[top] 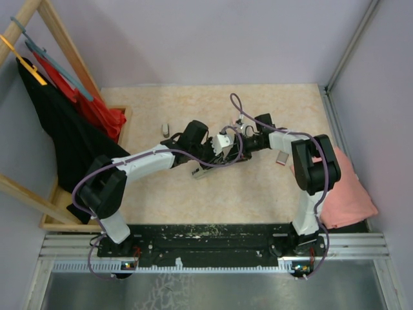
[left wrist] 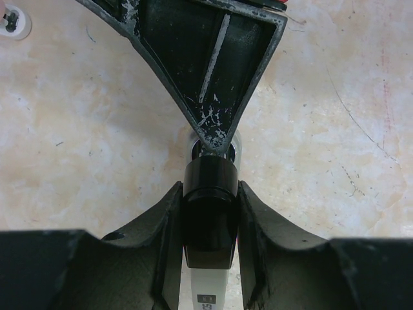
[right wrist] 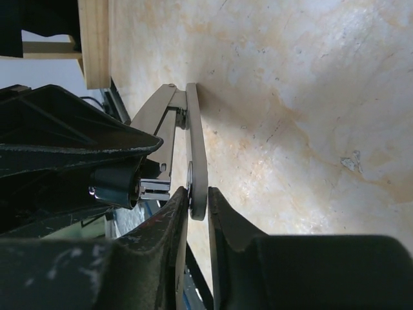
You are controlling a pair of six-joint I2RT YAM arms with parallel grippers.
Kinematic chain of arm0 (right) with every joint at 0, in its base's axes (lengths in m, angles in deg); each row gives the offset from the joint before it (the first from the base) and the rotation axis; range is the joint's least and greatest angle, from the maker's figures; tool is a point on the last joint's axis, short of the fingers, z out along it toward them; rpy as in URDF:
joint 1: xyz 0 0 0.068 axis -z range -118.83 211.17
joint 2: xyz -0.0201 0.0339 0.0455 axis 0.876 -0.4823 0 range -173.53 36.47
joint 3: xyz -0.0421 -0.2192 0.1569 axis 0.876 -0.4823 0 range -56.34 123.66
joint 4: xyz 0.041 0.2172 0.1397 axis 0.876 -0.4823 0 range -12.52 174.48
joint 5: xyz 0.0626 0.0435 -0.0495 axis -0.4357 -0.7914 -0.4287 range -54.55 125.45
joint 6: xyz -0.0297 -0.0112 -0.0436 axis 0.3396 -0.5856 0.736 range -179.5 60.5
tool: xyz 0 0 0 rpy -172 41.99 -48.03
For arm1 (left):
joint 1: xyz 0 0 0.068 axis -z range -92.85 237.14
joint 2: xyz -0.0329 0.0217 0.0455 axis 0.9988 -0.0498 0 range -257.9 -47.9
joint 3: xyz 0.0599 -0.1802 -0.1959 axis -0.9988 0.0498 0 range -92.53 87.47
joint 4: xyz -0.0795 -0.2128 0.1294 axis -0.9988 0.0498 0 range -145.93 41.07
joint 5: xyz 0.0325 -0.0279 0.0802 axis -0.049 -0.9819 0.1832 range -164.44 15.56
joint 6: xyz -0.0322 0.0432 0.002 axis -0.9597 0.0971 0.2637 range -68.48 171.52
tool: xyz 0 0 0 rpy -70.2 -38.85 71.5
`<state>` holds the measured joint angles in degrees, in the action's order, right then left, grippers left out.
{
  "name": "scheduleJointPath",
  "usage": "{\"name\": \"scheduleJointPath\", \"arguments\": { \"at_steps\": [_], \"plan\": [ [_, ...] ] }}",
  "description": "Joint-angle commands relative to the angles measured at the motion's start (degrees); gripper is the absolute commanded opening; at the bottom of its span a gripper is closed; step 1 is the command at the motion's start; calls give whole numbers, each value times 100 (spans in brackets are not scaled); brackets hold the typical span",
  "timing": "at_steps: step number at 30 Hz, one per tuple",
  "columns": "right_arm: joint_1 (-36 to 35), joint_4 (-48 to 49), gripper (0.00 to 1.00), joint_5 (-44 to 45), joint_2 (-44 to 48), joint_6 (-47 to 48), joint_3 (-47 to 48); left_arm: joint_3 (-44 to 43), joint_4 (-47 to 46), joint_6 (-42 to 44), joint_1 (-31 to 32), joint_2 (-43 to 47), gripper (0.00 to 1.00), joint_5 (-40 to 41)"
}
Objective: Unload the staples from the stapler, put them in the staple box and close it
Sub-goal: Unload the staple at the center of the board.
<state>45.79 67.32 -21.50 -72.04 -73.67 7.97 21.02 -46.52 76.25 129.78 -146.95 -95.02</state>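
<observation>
Now the left claw (left wrist: 209, 194) clamps tight on the stapler (top: 208, 170) by its black body at mid-table, while the right claw (right wrist: 197, 197) pinches its swung-open grey metal arm. Where the staples lie cannot be told.

Right gripper (right wrist: 197, 205), jaws pinched on one flat grey arm of the stapler (right wrist: 195, 139), edge-on above the pale marbled surface (right wrist: 310, 97). The other arm splays left from the hinge up top, with a wooden frame (right wrist: 94, 39) behind.
</observation>
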Motion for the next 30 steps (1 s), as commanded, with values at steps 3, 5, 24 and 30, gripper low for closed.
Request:
{"name": "scheduleJointPath", "arguments": {
  "at_steps": [3,5,24,30],
  "plan": [
    [-62,16,14,92,-280,273,154,8,-478,-152,-103,275,0,-416],
    [-58,16,14,132,-328,319,139,38,-517,-163,-121,291,0,-420],
    [176,73,12,607,-547,448,20,211,-781,-275,-150,195,0,-617],
    [182,61,11,757,-588,486,12,306,-908,-335,-150,164,0,-673]
  ]
}}
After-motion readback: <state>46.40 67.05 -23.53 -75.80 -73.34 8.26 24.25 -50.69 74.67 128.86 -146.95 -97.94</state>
